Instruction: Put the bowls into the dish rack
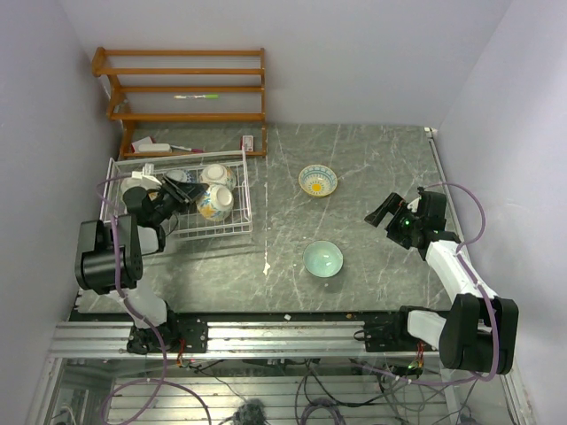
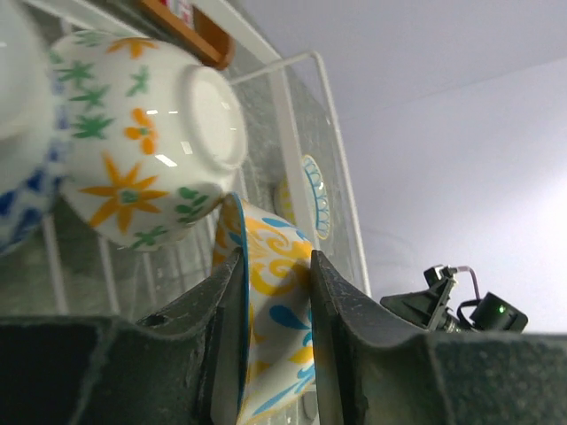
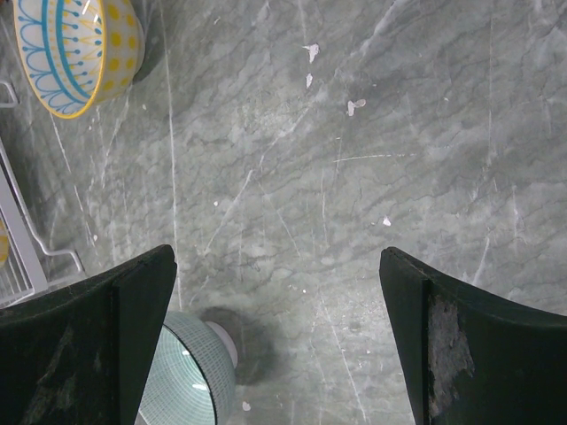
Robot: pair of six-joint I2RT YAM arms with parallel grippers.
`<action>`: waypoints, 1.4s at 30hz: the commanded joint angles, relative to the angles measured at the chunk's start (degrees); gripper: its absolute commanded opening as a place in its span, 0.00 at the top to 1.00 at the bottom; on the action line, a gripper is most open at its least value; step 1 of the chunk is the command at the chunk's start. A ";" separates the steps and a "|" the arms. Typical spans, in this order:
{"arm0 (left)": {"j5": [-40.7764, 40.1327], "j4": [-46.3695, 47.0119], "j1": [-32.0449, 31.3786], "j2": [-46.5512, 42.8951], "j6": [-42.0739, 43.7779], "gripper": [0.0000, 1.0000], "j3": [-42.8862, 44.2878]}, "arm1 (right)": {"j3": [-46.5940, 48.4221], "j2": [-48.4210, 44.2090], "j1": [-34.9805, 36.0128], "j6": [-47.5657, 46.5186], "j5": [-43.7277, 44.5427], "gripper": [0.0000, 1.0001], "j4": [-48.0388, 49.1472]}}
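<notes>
The white wire dish rack (image 1: 245, 190) sits at the table's left and holds several painted bowls. An orange-and-green flowered bowl (image 2: 142, 142) lies bottom-up. A yellow-and-blue bowl (image 2: 275, 301) stands on edge beside it, seen from above as the bowl (image 1: 215, 204). My left gripper (image 2: 276, 258) straddles that bowl's rim, its jaws slightly parted and wider than the wall between them. On the table stand a yellow-and-blue patterned bowl (image 1: 317, 181) and a plain teal bowl (image 1: 322, 259). My right gripper (image 3: 276, 257) hovers wide open over bare table, the teal bowl (image 3: 186, 381) by its left finger.
A brown wooden shelf unit (image 1: 182, 88) stands against the back wall behind the rack, with small items at its foot. The rack's corner wire (image 3: 22, 239) shows at the left of the right wrist view. The patterned bowl (image 3: 75, 49) lies beyond it.
</notes>
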 commanded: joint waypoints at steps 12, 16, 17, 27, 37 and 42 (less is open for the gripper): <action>-4.17 -12.67 2.96 3.71 7.86 0.54 -2.73 | -1.14 0.84 -0.35 0.43 -1.27 0.01 2.75; -6.22 -16.60 3.02 0.69 9.36 0.43 -1.77 | -1.11 0.99 -0.37 0.21 -1.48 0.01 2.84; -7.00 -18.19 2.93 -0.41 10.01 0.39 -1.52 | -1.05 1.03 -0.37 0.19 -1.49 0.01 2.87; -15.15 -32.23 2.79 -11.71 14.68 0.17 0.35 | -0.84 1.63 -0.35 0.01 -2.31 0.01 3.41; -37.47 -62.40 -5.19 -27.86 24.41 0.01 11.25 | -0.98 1.69 -0.37 0.18 -3.68 0.01 3.98; -47.27 -72.48 -12.42 -29.64 28.16 0.01 17.21 | -0.77 1.17 -0.27 0.18 -4.60 0.01 3.60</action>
